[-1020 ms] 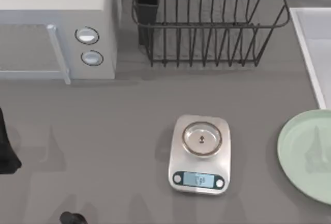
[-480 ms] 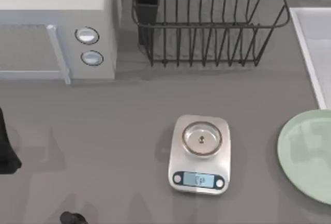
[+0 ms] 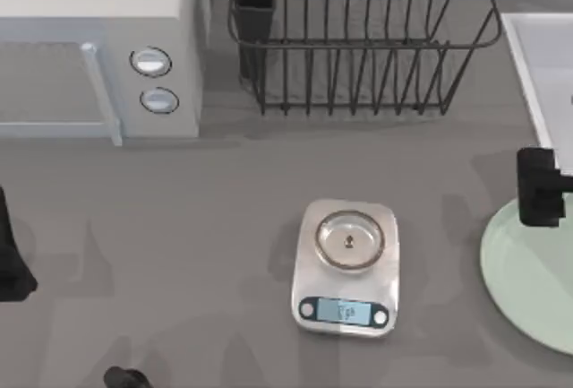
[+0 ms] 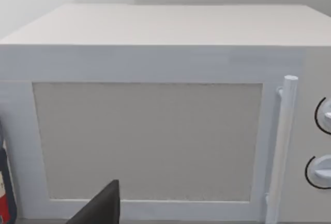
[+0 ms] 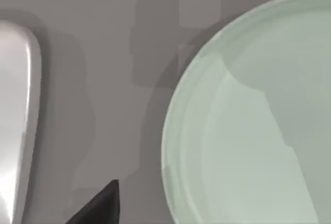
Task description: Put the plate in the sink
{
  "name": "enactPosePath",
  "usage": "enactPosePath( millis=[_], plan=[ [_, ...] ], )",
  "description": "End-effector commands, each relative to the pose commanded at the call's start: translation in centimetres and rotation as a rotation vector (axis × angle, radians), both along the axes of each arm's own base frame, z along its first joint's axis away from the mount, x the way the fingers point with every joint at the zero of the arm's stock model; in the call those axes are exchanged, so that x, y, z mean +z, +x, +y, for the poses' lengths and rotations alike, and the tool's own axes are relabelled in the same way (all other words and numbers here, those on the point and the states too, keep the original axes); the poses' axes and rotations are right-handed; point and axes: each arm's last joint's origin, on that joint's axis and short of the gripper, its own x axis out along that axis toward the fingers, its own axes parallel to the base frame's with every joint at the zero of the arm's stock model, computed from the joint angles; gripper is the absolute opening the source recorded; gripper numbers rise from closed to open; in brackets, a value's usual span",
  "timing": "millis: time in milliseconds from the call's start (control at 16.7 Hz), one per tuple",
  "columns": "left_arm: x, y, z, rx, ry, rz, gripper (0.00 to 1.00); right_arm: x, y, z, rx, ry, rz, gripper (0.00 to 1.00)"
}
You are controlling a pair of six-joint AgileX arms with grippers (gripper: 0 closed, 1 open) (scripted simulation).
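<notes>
Right tool (image 3: 542, 188): matte black, blocky, squared-off housing with stepped outline, no markings or screws discernible. Right wrist view: one dark wedge-shaped finger (image 5: 101, 203), flat faces, charcoal shading toward tip. Left tool: same black wedge finger (image 4: 101, 208) in left wrist view, sharp angular edge. Left arm (image 3: 11, 258): black bulky body at top view's left edge; small rounded black part (image 3: 125, 377) lower down, possibly link or cable, unclear.

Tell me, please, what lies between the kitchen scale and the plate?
Bare grey table only, seen in the top view, separates the kitchen scale from the plate.
</notes>
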Motion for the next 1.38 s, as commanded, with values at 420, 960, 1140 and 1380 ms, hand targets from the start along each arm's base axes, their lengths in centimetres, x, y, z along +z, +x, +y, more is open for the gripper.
enactPosePath(
  millis=[420,960,1140,1380],
  plan=[
    [0.0,0.0,0.0,0.0,0.0,0.0,1.0,-3.3,5.8,5.0,-0.002,-0.112,0.395,1.0],
    [0.0,0.0,0.0,0.0,0.0,0.0,1.0,-4.2,6.4,5.4,-0.006,-0.125,0.429,1.0],
    [0.0,0.0,0.0,0.0,0.0,0.0,1.0,-6.7,6.6,5.5,-0.005,-0.125,0.429,1.0],
    [0.0,0.0,0.0,0.0,0.0,0.0,1.0,-11.5,6.7,5.4,-0.008,-0.125,0.424,1.0]
  ],
)
